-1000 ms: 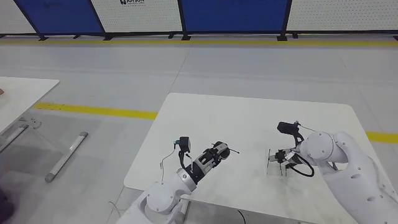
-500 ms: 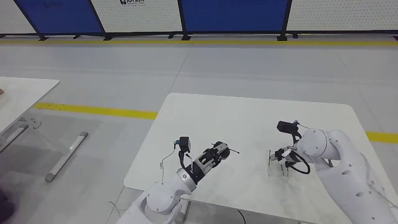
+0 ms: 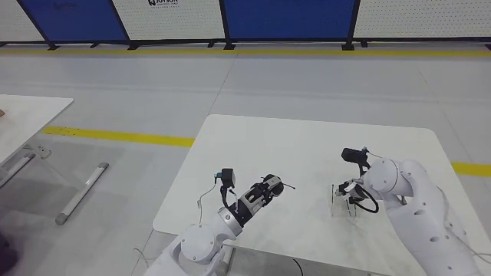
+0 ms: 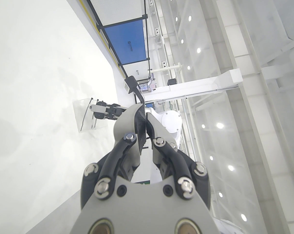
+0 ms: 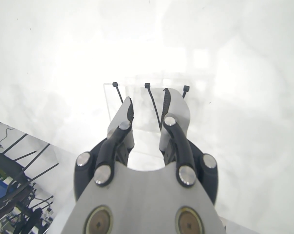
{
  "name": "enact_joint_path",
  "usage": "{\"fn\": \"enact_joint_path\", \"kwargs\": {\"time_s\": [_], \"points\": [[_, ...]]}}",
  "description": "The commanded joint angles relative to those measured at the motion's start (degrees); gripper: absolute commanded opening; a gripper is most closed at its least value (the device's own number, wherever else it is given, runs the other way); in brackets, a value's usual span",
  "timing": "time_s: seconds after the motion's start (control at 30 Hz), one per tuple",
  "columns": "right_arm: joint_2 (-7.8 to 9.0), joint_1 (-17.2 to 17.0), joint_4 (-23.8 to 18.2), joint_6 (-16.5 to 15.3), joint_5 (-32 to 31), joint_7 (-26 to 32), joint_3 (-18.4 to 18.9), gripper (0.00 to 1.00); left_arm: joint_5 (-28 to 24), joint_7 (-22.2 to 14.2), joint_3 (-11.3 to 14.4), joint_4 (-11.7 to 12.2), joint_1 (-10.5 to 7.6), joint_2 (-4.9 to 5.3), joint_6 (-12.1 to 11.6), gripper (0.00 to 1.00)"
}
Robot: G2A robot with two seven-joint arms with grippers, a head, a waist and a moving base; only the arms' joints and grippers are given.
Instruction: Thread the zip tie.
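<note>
Threading is judged not yet begun: three zip ties (image 5: 118, 92) are stood in a clear holder (image 3: 334, 201), seen from above at 3 o'clock from the left gripper (image 3: 272, 184), which is pressed shut. The middle tie (image 5: 153, 107) is straddled by the partly open right gripper (image 5: 147, 94), not yet gripped; grasping and threading are left.

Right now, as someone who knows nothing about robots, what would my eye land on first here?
Most likely the right gripper, open with its fingers on either side of the middle zip tie, one of three black ones leaning in a small clear stand on the white table. After that, the left gripper, shut and held over the table's near left part, pointing to the back right, past that stand.
</note>
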Motion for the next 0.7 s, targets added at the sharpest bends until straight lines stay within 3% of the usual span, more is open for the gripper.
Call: {"fn": "enact_joint_path", "kwargs": {"time_s": [0.0,0.67], "points": [[-0.22,-0.1,0.2,0.0,-0.3,0.0,0.1,0.29,0.0,0.0,0.0,0.0,0.00,0.00,0.0,0.00],[-0.78,3.0,5.6,0.0,2.4,0.0,-2.5,0.17,0.0,0.0,0.0,0.0,0.00,0.00,0.0,0.00]]}}
